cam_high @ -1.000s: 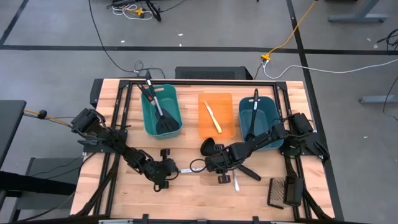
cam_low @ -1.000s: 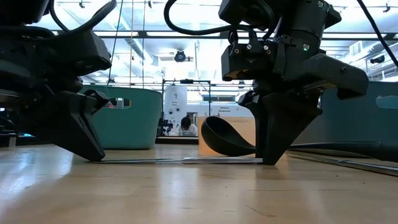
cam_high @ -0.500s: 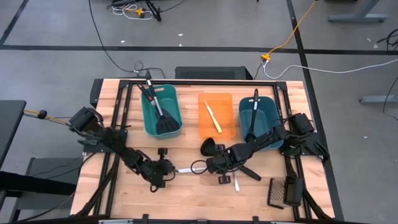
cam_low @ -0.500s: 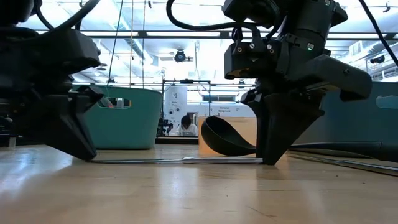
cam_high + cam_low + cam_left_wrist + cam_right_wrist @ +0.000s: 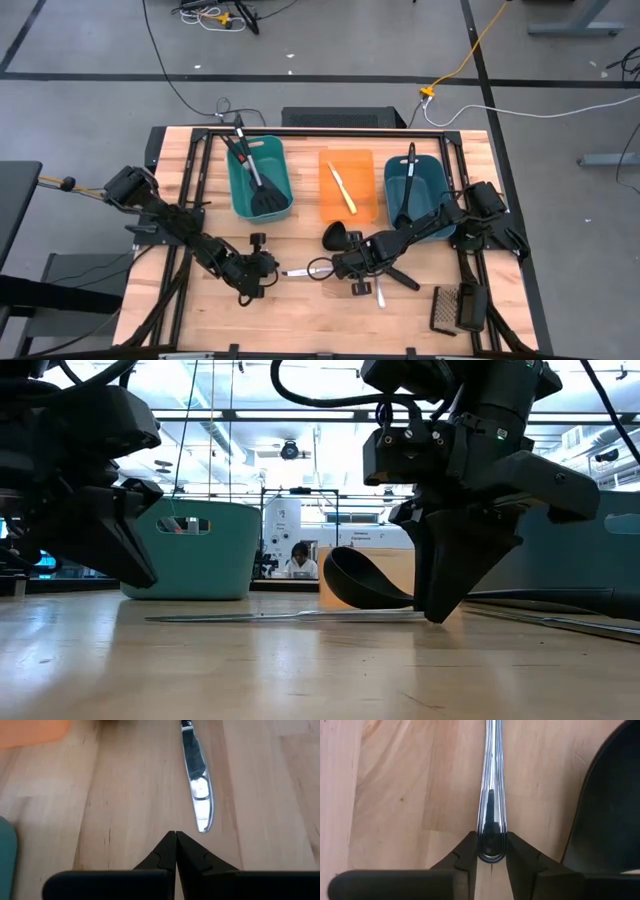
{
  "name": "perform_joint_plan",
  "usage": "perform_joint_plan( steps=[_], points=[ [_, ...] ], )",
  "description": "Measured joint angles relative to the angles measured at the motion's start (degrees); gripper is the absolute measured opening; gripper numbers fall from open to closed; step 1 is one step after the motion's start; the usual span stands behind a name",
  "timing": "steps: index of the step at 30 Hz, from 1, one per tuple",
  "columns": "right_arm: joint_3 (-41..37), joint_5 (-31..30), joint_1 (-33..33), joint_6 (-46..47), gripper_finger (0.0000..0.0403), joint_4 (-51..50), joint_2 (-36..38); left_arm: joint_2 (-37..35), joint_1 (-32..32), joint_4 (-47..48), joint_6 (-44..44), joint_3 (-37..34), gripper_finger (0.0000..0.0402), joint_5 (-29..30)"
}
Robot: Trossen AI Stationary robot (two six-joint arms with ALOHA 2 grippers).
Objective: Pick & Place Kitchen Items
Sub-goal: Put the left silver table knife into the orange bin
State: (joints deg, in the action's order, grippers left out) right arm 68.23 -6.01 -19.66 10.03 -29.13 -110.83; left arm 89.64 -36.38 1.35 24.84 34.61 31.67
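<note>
Right gripper [image 5: 490,851] on flat silver knife [image 5: 490,785], lengthwise.

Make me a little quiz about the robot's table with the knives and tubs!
1. True or false: the right hand is closed on the handle end of the silver knife.
2. What lies on the orange tray? A: a yellow knife. B: a black ladle. C: a fork.
3. Fill in: the fingers of the left hand, just short of the blade tip, are ___ (open or shut).

Key: 1 true. 2 A. 3 shut.
</note>
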Motion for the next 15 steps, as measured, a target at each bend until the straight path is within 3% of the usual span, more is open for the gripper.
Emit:
perform_joint_plan(
  steps=[15],
  points=[
    [5.48,0.22,-0.04,-1.52,0.0079,-4.43,0.26,-0.08,0.0,-0.07,0.02,0.17,0.0009,1.98]
  ],
)
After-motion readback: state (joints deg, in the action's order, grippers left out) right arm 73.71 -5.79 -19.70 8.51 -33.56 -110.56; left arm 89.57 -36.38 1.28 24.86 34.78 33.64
